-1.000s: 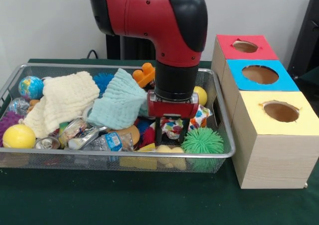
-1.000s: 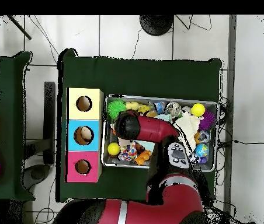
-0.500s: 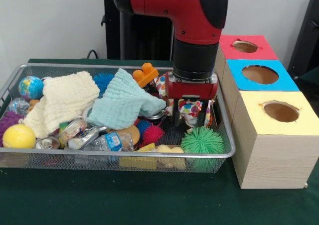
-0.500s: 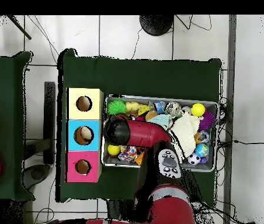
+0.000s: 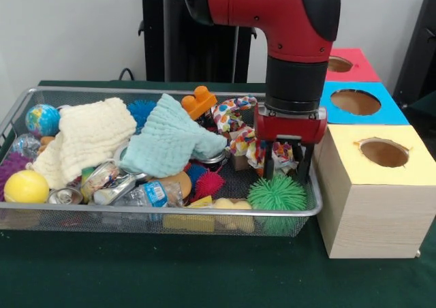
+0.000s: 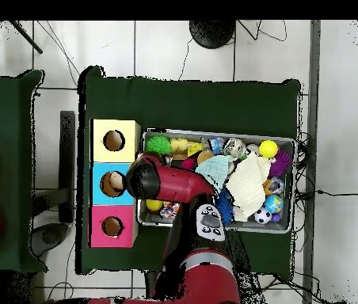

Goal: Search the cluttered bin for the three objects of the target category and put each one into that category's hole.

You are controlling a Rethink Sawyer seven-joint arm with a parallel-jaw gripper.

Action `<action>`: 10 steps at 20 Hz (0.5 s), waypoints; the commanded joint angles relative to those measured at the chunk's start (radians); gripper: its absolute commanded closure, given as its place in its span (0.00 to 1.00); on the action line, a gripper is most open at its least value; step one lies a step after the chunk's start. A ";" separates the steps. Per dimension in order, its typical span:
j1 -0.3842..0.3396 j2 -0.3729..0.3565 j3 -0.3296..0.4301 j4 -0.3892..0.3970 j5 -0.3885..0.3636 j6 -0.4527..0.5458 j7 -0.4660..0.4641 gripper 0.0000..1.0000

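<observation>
Gripper (image 5: 285, 166), if closed on a multicoloured patterned cloth (image 5: 238, 127) trailing into the wire bin (image 5: 310, 209), risks snagging it on the rim before reaching the boxes (image 5: 371, 185).

The arm (image 5: 272, 22) is cut off by the top edge in the front view and hides part of the red box (image 5: 351, 63). Overhead, it covers the gripper and part of the bin (image 6: 289, 142). The gripper (image 5: 285, 166) is open and does not grip the patterned cloth (image 5: 235, 120).
</observation>
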 commanded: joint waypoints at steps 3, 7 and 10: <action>0.015 0.110 0.022 0.055 0.178 -0.077 0.386 0.00; 0.065 0.122 -0.018 0.105 0.343 0.055 0.529 0.00; 0.109 0.075 -0.033 0.183 0.433 0.055 0.625 0.00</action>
